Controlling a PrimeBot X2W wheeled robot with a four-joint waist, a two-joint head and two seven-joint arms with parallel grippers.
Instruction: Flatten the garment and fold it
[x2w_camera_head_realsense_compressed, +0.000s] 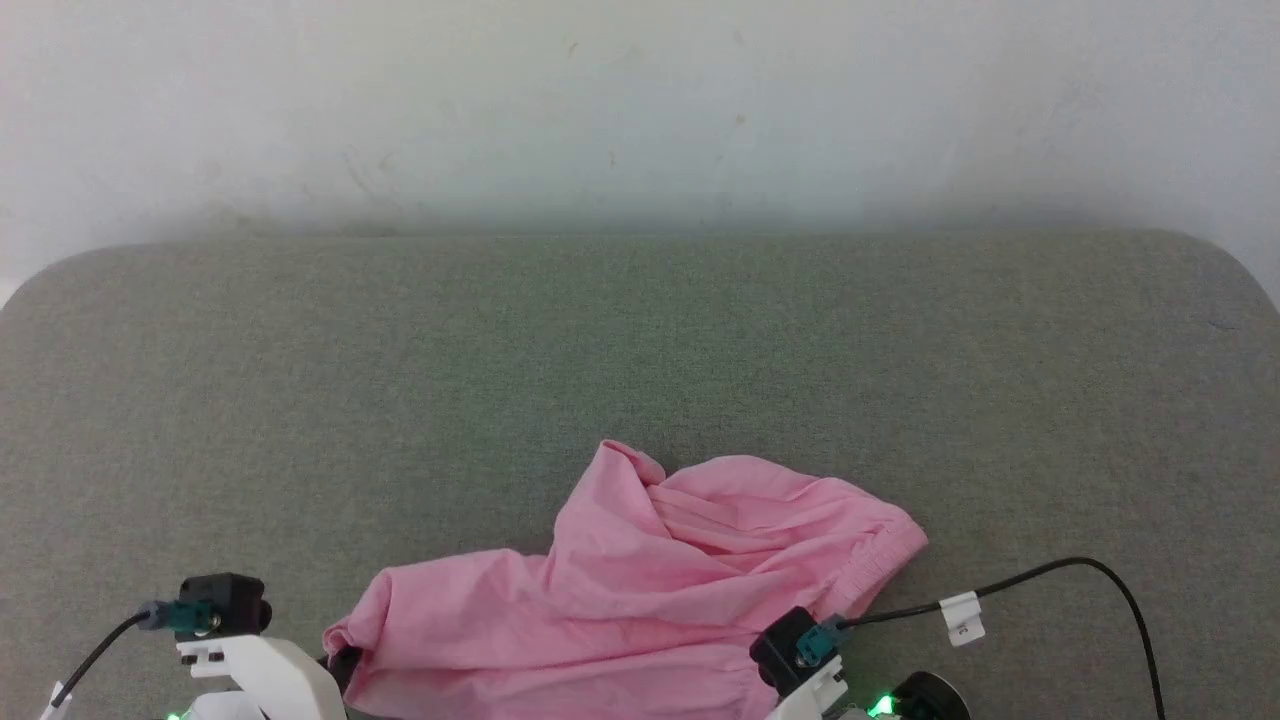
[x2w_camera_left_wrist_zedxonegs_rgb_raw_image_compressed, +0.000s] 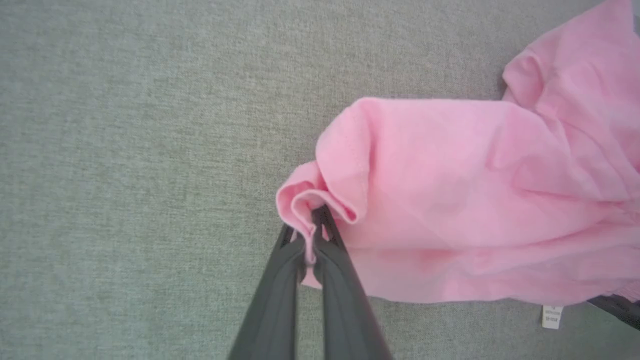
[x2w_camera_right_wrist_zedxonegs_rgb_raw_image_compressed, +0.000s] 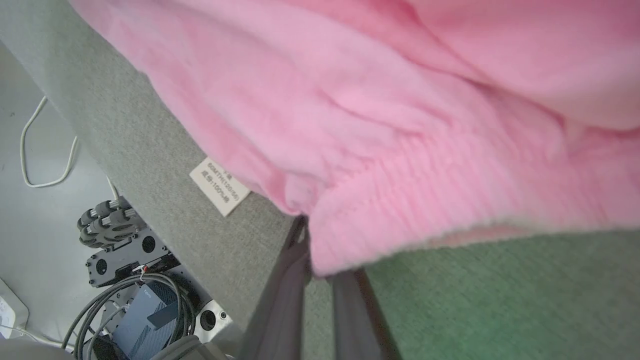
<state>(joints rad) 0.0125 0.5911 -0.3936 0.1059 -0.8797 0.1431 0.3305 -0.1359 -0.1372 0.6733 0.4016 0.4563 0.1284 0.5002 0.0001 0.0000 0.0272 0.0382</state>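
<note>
The left gripper (x2w_camera_left_wrist_zedxonegs_rgb_raw_image_compressed: 314, 227) is seen clamped on a rolled fold of hem at one end of the garment (x2w_camera_left_wrist_zedxonegs_rgb_raw_image_compressed: 475, 200). Its two dark fingers (x2w_camera_left_wrist_zedxonegs_rgb_raw_image_compressed: 280, 300) are pressed together, with pink cloth squeezed between them. The right gripper (x2w_camera_right_wrist_zedxonegs_rgb_raw_image_compressed: 320, 260) is closed as well. A corner of the gathered waistband (x2w_camera_right_wrist_zedxonegs_rgb_raw_image_compressed: 440, 200) is pinched between its converging fingers (x2w_camera_right_wrist_zedxonegs_rgb_raw_image_compressed: 280, 305), and the tips are partly covered by cloth.

The garment is held low over the grey table (x2w_camera_head_realsense_compressed: 640, 350), crumpled along the table's near edge and about midway along that edge. The end held by the left gripper is turned toward the table's left side, and the waistband end toward its right side. A ridge of bunched cloth is raised toward the table's middle. A small white label (x2w_camera_right_wrist_zedxonegs_rgb_raw_image_compressed: 220, 186) on the garment sticks out from its lower border, close to the table's near edge.

On the near right part of the table, a black cable (x2w_camera_head_realsense_compressed: 1085, 561) with a white tag is looped over the surface. Beyond the table's far edge a pale wall (x2w_camera_head_realsense_compressed: 640, 100) is seen. Below the table's near edge, the robot's wheeled base (x2w_camera_right_wrist_zedxonegs_rgb_raw_image_compressed: 125, 250) and a bundle of wires are seen on a grey floor (x2w_camera_right_wrist_zedxonegs_rgb_raw_image_compressed: 40, 125).
</note>
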